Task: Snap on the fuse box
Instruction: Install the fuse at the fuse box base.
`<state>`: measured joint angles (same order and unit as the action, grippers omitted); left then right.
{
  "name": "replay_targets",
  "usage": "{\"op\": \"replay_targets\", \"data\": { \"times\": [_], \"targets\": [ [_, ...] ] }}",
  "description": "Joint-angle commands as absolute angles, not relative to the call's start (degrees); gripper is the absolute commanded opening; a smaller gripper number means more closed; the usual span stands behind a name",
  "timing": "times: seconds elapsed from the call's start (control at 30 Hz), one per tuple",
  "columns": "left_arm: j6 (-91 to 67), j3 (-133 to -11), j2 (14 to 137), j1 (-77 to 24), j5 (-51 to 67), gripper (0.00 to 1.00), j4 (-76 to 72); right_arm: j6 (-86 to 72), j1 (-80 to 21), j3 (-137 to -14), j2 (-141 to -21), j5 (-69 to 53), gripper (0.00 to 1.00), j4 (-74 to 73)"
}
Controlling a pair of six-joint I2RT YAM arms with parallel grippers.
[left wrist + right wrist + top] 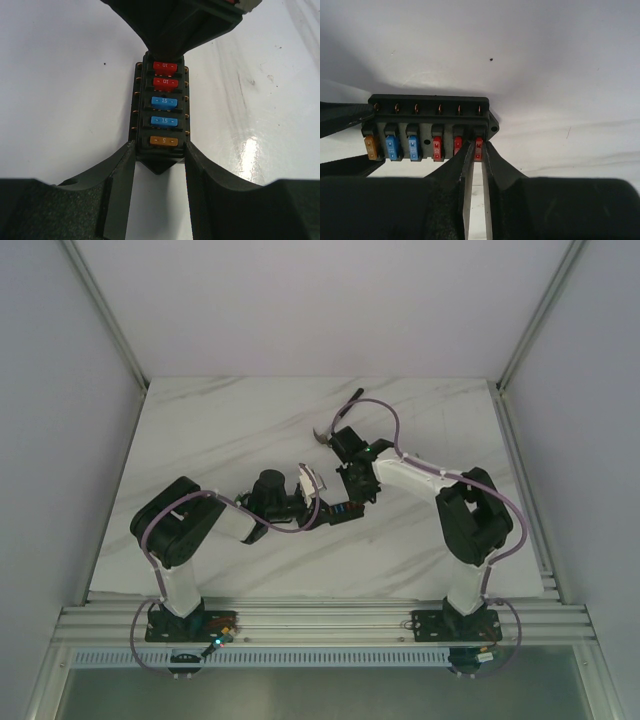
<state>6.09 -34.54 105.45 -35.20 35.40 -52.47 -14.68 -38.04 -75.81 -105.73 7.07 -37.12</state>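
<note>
Top external view has white walls [300, 300] boxing in a marble-streaked surface [220, 430], and mid-surface both arms meet nose to nose over the fuse box [341, 508]. Over on its left end the left fingers [120, 170] clamp the box from both sides, pinning it flat, I'd say so it can't skid. The right fingers [462, 160], drawn narrow, pinch the end red fuse [478, 149] at the right end of the row, seemingly lined up to press it home.
</note>
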Motion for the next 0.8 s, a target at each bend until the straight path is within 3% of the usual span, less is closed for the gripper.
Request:
{"op": "replay_targets", "data": {
  "times": [0.0,0.1,0.77],
  "targets": [
    [7.25,-34.49,107.94,-34.9,35.61,0.37,-47.58,-15.21,-37.79,-76.26,-107.9,7.48,0.15,-37.54],
    [7.24,-34.6,107.93,-34.89,35.64,0.37,-47.58,-15.21,-37.79,-75.89,-108.57,7.46,0.0,-37.66],
    [7.29,-34.56,108.15,-34.94,35.86,0.37,-47.61,-11.65,-37.79,-70.08,-125.83,4.57,0.0,-33.32]
  ]
}}
